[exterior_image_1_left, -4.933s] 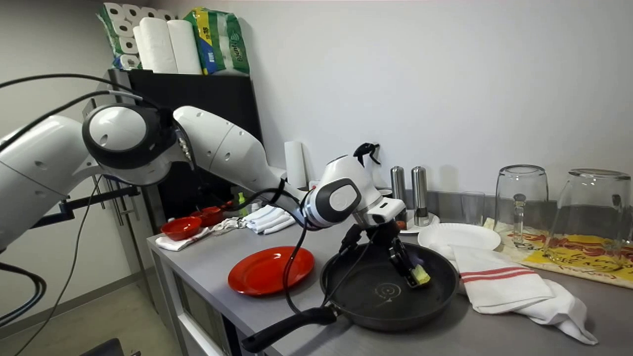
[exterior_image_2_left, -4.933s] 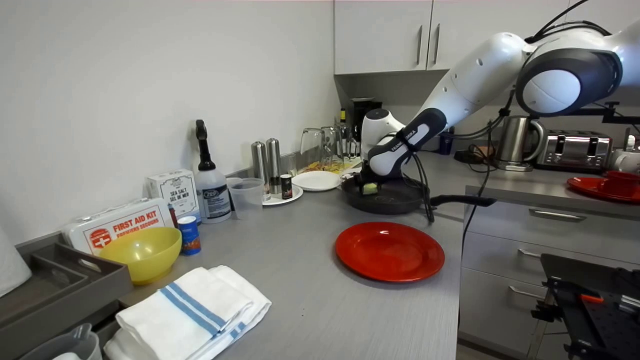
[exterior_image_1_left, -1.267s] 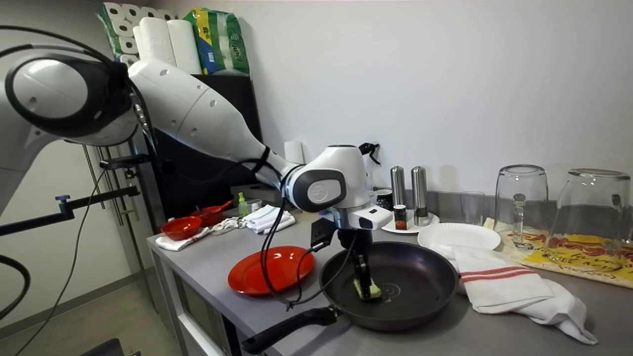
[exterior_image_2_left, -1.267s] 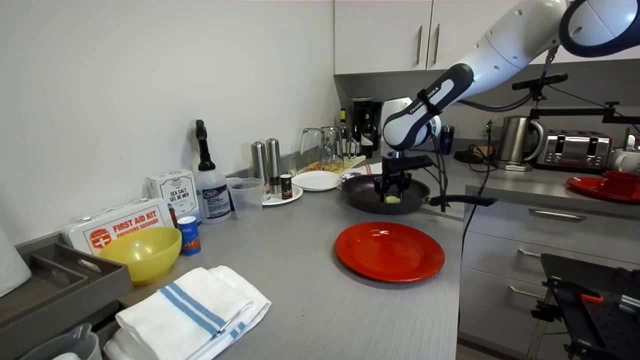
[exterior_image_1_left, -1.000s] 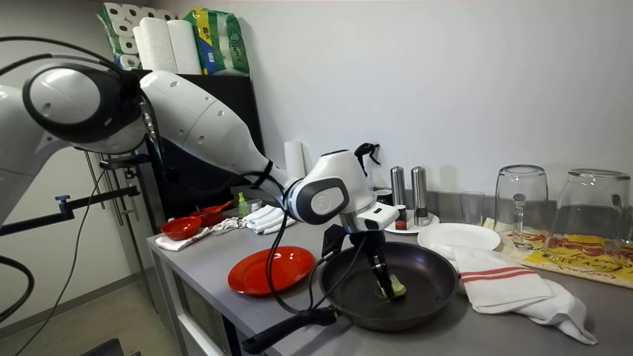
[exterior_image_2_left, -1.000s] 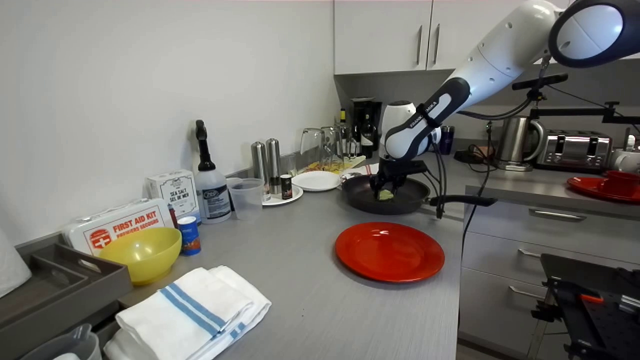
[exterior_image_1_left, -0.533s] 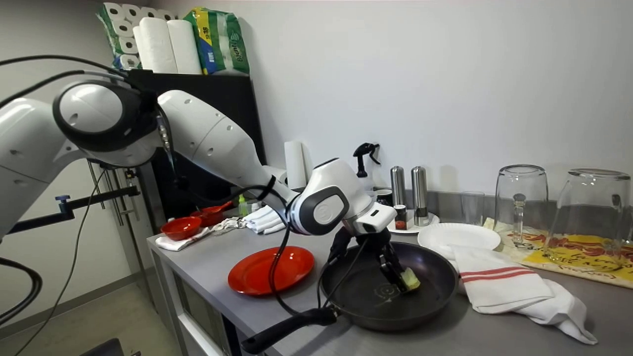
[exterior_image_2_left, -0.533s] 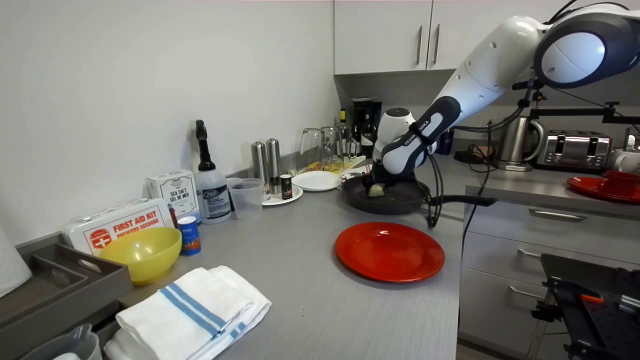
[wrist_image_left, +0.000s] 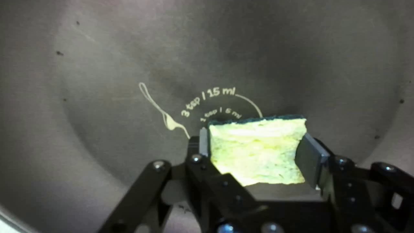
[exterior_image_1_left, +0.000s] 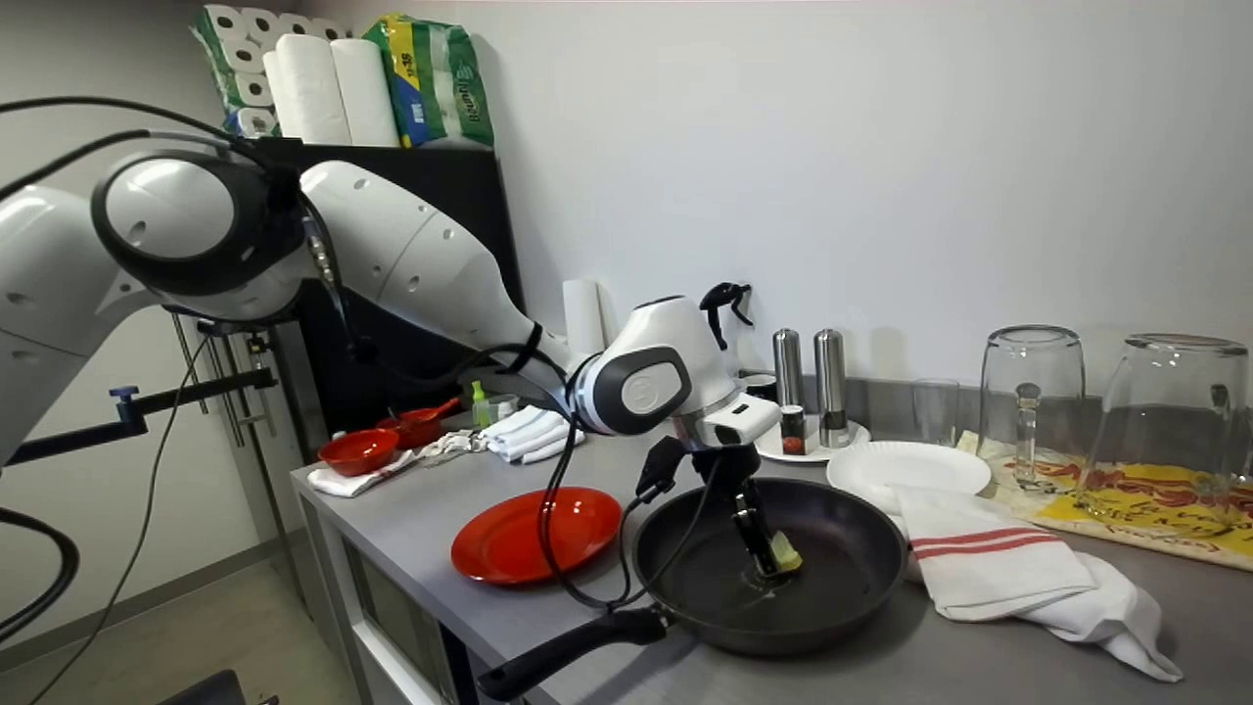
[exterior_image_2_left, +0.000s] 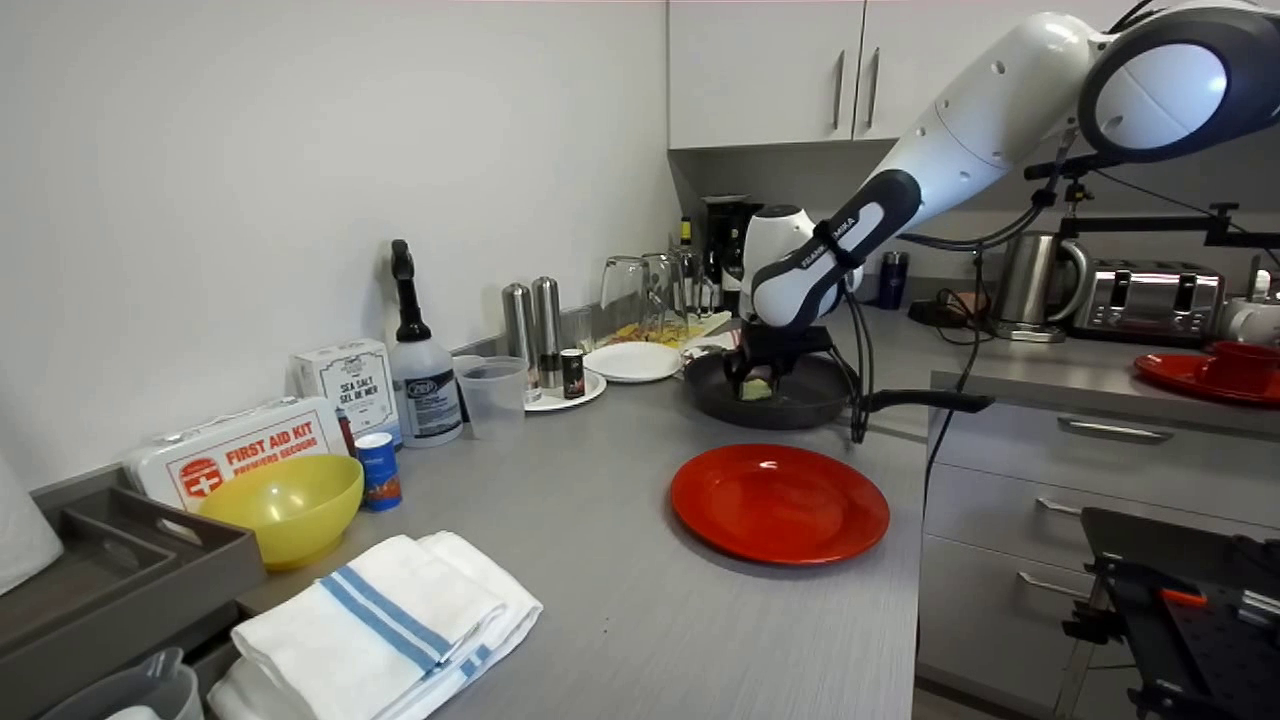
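Sponge (wrist_image_left: 258, 158), grasped by my pincer (wrist_image_left: 257, 149), is directly between fingertips; longer side of visible face runs fingertip to fingertip. Both inside pan (exterior_image_1_left: 852, 539); if sponge touches bottom, I cannot tell.

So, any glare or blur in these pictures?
Wrist view: the scrub sponge in the gripper looks partly washed out, foreground gripper parts look soft, yet printing in the frying pan is readable. In an exterior view: a white glint on the red dinner plate.
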`<act>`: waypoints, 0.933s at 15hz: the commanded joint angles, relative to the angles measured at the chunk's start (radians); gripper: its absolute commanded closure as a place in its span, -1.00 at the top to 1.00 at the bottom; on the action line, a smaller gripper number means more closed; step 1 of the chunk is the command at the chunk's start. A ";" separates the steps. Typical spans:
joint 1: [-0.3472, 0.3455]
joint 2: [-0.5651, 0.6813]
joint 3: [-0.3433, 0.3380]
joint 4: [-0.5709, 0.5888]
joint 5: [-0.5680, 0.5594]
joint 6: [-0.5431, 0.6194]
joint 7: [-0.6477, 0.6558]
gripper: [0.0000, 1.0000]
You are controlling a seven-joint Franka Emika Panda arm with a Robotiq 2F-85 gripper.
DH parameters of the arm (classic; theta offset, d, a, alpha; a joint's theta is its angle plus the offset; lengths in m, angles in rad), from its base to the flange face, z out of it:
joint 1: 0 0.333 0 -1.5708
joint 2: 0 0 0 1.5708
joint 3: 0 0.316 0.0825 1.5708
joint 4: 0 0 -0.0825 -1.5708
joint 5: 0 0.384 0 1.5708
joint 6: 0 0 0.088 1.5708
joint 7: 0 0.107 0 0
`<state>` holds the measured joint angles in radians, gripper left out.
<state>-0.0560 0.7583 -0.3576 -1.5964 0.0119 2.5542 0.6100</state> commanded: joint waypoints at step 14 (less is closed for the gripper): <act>-0.061 -0.132 0.098 -0.045 -0.050 -0.262 -0.215 -0.22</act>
<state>-0.1644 0.6727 -0.2302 -1.5948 0.0364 2.1933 0.3884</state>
